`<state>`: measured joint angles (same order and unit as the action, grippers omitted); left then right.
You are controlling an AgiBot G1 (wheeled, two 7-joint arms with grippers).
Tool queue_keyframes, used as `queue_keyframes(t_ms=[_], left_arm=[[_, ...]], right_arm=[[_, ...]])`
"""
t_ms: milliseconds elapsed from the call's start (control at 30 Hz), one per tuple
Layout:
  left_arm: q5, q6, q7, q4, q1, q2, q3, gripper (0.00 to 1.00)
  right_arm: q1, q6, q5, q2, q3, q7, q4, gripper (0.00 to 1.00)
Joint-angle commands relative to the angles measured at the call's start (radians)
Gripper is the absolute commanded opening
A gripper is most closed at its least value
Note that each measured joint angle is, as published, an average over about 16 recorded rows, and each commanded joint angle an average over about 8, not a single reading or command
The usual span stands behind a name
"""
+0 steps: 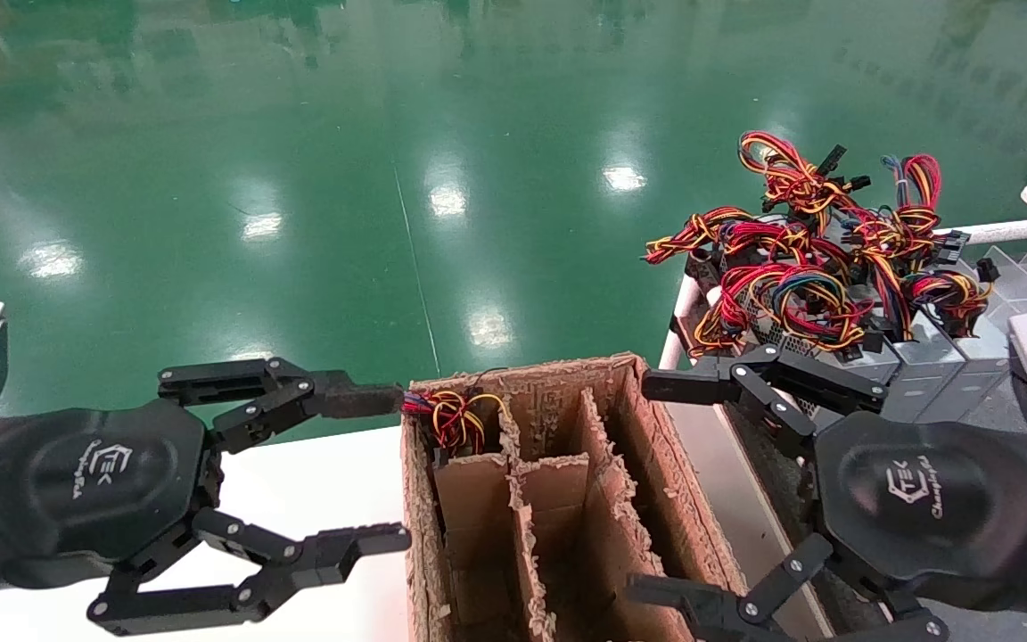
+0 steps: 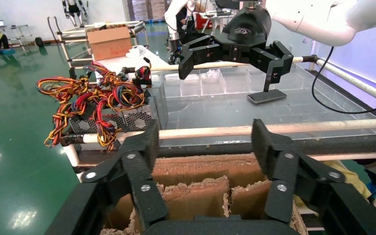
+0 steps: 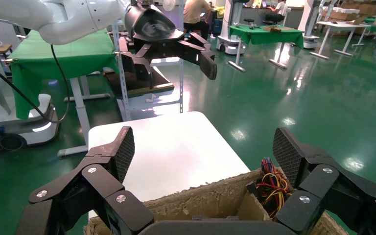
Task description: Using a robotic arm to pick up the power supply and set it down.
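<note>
Floor: glossy green, mirror-like | Box: raw brown cardboard, matt, edges torn and fibrous | Power supplies: grey perforated sheet metal | Wires: smooth coloured plastic insulation | Counter: smooth white, slight sheen | End effectors, left and right: matt black, textured pads.

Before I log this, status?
Left gripper open, empty. Right gripper open, empty. Power supplies untouched on rack. Cardboard box between grippers.
</note>
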<state>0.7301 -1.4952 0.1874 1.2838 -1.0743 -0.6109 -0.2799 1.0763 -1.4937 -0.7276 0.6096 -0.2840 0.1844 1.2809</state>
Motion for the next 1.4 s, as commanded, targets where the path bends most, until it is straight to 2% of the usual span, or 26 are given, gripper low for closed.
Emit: queue_keyframes(t_ms=[33, 833, 867, 1133, 1400], left_arm=[[0.0, 0.0, 0.0, 0.0, 0.0, 0.0, 0.0, 0.0], [0.0, 0.0, 0.0, 0.0, 0.0, 0.0, 0.0, 0.0], [0.0, 0.0, 0.0, 0.0, 0.0, 0.0, 0.0, 0.02], [0.0, 0.0, 0.0, 0.0, 0.0, 0.0, 0.0, 0.98], [0.0, 0.0, 0.0, 0.0, 0.0, 0.0, 0.0, 1.0]], right_arm=[[0.0, 0.0, 0.0, 0.0, 0.0, 0.0, 0.0, 1.0], [0.0, 0.0, 0.0, 0.0, 0.0, 0.0, 0.0, 1.0], [0.0, 0.0, 0.0, 0.0, 0.0, 0.0, 0.0, 1.0], [0.0, 0.0, 0.0, 0.0, 0.0, 0.0, 0.0, 1.0], [0.0, 0.0, 0.0, 0.0, 0.0, 0.0, 0.0, 1.0]])
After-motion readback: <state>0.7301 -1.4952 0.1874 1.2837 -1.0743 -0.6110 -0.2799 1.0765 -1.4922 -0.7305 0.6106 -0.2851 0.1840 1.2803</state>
